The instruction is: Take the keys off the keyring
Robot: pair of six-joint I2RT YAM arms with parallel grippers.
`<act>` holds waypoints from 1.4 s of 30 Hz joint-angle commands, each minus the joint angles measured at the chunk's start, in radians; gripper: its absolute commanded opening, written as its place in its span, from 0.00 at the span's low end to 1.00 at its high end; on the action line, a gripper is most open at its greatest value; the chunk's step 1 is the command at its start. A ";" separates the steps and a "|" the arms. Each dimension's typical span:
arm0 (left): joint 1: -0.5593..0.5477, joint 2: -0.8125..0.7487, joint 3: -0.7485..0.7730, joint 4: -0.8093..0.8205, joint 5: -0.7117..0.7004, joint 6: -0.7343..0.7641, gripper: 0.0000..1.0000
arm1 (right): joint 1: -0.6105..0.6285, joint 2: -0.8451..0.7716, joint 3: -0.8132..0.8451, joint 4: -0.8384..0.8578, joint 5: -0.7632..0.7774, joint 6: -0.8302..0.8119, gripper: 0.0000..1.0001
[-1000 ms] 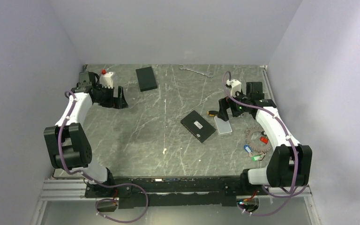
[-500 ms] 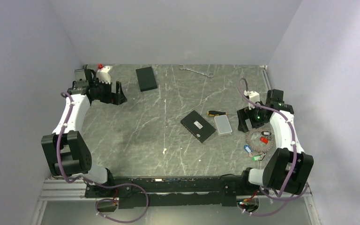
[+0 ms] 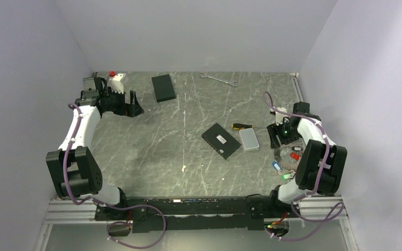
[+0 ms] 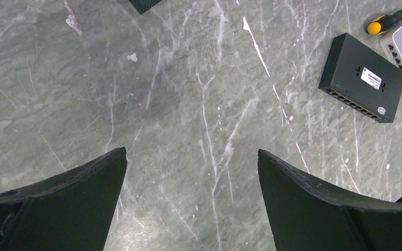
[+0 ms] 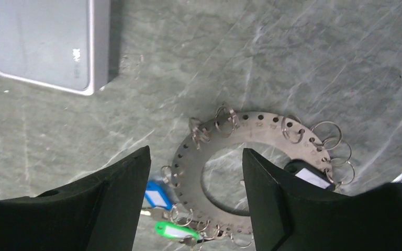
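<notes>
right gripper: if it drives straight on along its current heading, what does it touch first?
Most likely the keyring: the open right gripper points down at its perforated band, one finger on either side. How far above it the gripper is can't be told.

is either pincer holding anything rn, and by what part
Nothing is held. The left pincer is open above the table. The right pincer is open over the keyring, not gripping it.

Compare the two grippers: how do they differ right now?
The left gripper hangs over bare table, far from the task; the right gripper is poised right above the keyring. The left gripper's jaws gape wider than the right gripper's. Both are open and hold nothing.
</notes>
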 commanded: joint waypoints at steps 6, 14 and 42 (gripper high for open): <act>0.000 -0.027 0.001 0.015 0.047 -0.008 0.99 | 0.033 0.099 -0.002 0.119 0.044 0.003 0.60; 0.001 -0.028 0.003 0.012 0.048 -0.010 0.99 | 0.055 0.120 -0.029 0.098 0.041 -0.001 0.40; 0.001 -0.025 0.049 -0.046 0.116 0.001 0.99 | 0.055 -0.226 0.171 0.041 -0.190 0.263 0.00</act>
